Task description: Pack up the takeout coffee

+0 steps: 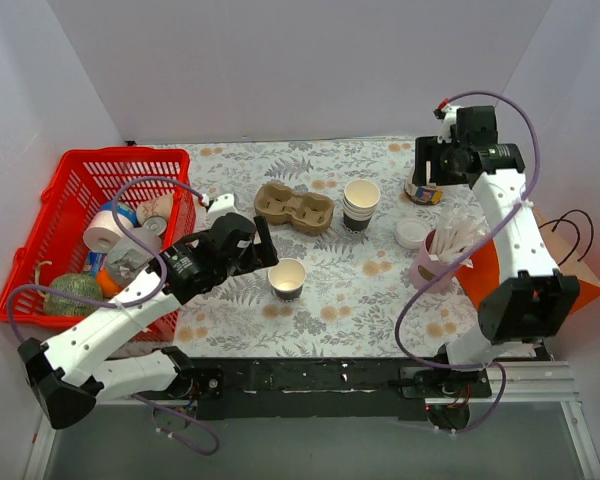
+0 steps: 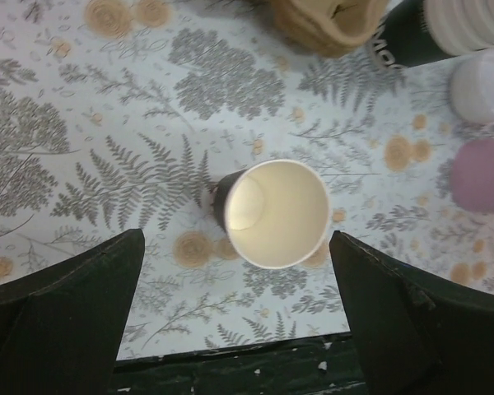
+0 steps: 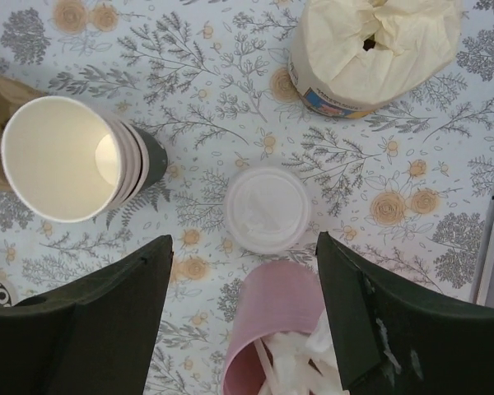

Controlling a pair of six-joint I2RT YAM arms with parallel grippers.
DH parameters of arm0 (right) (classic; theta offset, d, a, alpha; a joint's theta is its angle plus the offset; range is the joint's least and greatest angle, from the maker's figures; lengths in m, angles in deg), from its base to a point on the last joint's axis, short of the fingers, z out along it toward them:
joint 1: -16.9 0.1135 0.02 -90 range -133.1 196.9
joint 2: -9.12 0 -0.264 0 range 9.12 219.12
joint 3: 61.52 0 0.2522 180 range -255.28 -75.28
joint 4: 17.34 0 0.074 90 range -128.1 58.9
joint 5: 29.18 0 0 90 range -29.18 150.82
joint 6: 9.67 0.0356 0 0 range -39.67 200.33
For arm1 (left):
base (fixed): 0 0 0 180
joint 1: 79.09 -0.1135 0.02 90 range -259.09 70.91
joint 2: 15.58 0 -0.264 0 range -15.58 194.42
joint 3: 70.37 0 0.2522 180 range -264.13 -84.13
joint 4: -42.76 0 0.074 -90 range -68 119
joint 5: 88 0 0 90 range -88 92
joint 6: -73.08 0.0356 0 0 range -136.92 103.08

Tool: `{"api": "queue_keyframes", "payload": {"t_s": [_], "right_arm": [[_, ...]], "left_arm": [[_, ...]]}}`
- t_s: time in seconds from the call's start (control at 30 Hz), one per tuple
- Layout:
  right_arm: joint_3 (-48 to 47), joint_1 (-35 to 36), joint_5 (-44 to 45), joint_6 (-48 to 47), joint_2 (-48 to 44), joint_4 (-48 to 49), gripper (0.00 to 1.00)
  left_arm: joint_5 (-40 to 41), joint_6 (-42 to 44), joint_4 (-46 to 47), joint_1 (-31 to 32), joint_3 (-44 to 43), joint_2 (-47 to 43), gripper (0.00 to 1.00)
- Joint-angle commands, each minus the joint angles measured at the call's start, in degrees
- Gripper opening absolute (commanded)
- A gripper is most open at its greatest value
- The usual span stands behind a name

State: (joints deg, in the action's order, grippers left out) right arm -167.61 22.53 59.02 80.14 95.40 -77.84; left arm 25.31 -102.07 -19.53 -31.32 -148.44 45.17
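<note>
Left wrist view: coffee cup (image 2: 276,214) upright, lidless, on floral worktop (image 2: 107,123)
Left hand (image 2: 236,236): fingers wide apart, above the cup, not touching
Right hand (image 3: 244,239): spread apart, empty, over white lid (image 3: 267,208)
White lid: flat on worktop, just beside pink cup (image 3: 272,317)

Bright, even light from overhead, barely a shadow around the open cup (image 2: 276,214) ahead of the left fingers (image 2: 66,321), which look dark and smeary up close. The right fingers (image 3: 90,321) go dark and blurry too.
</note>
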Motion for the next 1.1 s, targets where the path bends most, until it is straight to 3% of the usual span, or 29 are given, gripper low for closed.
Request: {"api": "queue_keyframes", "payload": {"t_s": [0.0, 0.13, 0.17, 0.37, 0.8, 1.07], "right_arm": [[-6.7, -0.8, -1.9, -2.0, 7.8, -6.4, 0.76], [-6.5, -0.8, -0.7, -4.0, 13.1, -7.3, 0.67], [-6.2, -0.8, -1.5, -4.5, 13.6, -7.2, 0.59], [-2.1, 1.1, -3.6, -9.5, 17.2, -5.6, 0.57], [0.4, 3.2, -2.3, -9.2, 24.5, -6.5, 0.50], [-0.2, 3.8, -2.6, -9.1, 28.5, -6.5, 0.42]], "left_arm": [[3.9, -0.5, 1.9, -1.0, 5.0, -3.3, 0.98], [4.6, 0.2, 2.2, -1.5, 6.0, -5.4, 0.98], [4.5, 0.2, 2.1, -1.5, 6.1, -5.6, 0.98], [3.8, -0.4, 2.5, -1.5, 8.2, -6.6, 0.98], [0.1, 0.7, 3.4, -1.6, 8.6, -3.7, 0.98], [0.2, 0.9, 3.5, -1.5, 8.9, -4.2, 0.98]]}}
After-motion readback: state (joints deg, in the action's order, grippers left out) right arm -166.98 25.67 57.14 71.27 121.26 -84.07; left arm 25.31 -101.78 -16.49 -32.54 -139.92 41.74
